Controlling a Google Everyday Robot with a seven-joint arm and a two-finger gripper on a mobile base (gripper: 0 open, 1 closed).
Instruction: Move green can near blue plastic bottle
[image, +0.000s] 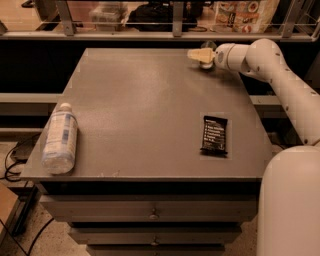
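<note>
The blue plastic bottle (60, 137) lies on its side near the front left corner of the grey table (145, 105), cap pointing away. The green can (207, 63) stands at the far right edge of the table, mostly hidden by my gripper (199, 54); only a dark sliver and a silvery lower end show. The gripper reaches in from the right, level with the can and against it. Can and bottle are far apart, at opposite corners of the table.
A flat black snack bar wrapper (215, 135) lies on the right side of the table. My white arm (285, 85) runs along the table's right edge. A rail and shelf with bags (240, 12) stand behind the table. Drawers sit below the front edge.
</note>
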